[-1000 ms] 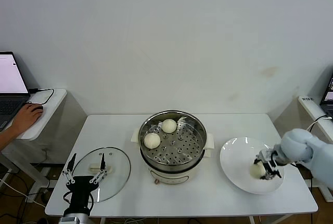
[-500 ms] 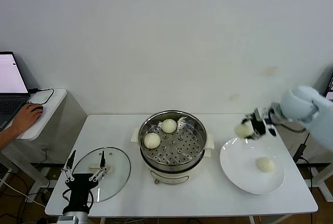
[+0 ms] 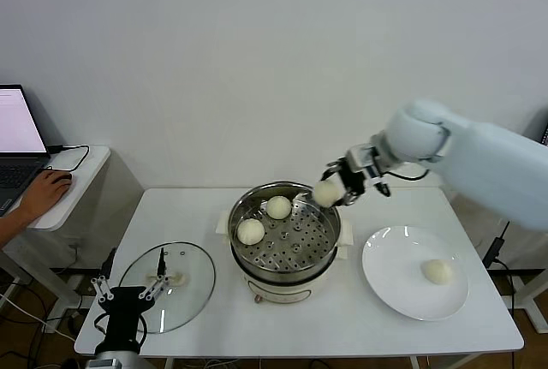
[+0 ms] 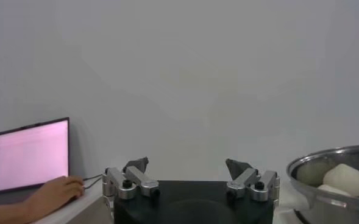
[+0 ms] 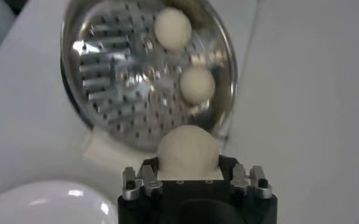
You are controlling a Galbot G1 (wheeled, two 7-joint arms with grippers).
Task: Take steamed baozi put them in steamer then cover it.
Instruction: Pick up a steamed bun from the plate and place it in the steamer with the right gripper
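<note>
Right gripper (image 3: pixel 336 187) holds a baozi (image 3: pixel 326 193) above the steamer (image 3: pixel 285 230) rim's right edge, left gripper (image 3: pixel 128 292) wide by the cover (image 3: pixel 171 285); early release risks it bouncing off the rim onto the worktop (image 3: pixel 342 318).

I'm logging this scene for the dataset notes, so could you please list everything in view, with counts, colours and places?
steamed baozi: four, cream-white; two on the steamer tray, one held above the pot's right rim, one on the plate.
steamer: one, shiny steel on a white base, table centre.
cover: one, clear glass, flat on the table left of the steamer.
plate: one, white, right of the steamer.
table: one, white.
laptop: one, lit screen, side desk far left, a person's hand beside it.
left claw: open, raised by the cover.
right claw: shut on the baozi.
</note>
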